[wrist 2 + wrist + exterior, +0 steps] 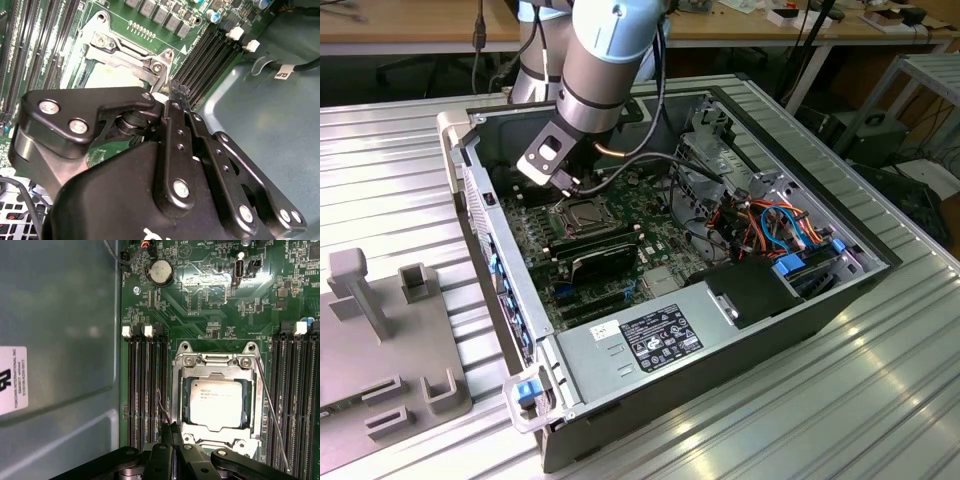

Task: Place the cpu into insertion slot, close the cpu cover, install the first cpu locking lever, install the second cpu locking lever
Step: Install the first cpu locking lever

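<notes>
Chip (216, 402) seated under closed metal cover (180, 405), gripper (568, 187) at the cover's eleven o'clock in the exterior view, jaws narrow, nearly together, beside wire lever (163, 407).

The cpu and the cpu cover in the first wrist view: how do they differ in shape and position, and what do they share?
The cpu is a solid square plate with a pale printed face; the cpu cover is an open frame with a large square window. The cpu sits inside, seen through that window; the cpu cover runs around its edges, on top. Both are silvery metal, square, and lie flat.
</notes>
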Controlling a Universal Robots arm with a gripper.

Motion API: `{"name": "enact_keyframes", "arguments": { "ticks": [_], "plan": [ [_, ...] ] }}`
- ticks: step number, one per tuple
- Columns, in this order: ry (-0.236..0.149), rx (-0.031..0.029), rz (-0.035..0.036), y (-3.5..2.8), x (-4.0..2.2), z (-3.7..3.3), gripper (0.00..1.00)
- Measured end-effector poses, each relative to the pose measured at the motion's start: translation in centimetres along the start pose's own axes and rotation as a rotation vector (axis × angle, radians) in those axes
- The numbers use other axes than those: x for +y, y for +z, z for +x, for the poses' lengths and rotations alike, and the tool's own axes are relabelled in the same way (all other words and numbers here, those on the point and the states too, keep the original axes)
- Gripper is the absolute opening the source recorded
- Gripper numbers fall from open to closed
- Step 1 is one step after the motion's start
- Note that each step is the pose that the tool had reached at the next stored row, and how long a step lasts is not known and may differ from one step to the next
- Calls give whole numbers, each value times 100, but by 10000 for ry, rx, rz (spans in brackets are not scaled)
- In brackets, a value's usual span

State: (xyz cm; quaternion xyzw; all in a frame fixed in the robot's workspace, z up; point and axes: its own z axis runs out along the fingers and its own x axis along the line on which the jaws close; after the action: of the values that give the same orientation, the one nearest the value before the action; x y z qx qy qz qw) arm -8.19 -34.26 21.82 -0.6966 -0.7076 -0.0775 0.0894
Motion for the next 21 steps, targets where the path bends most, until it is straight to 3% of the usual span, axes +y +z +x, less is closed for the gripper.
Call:
{"name": "enact_keyframes", "arguments": {
  "ticks": [7,21],
  "plan": [
    [1,-1,4,15,45,8,11],
    [1,-2,4,35,78,0,11]
  ]
}}
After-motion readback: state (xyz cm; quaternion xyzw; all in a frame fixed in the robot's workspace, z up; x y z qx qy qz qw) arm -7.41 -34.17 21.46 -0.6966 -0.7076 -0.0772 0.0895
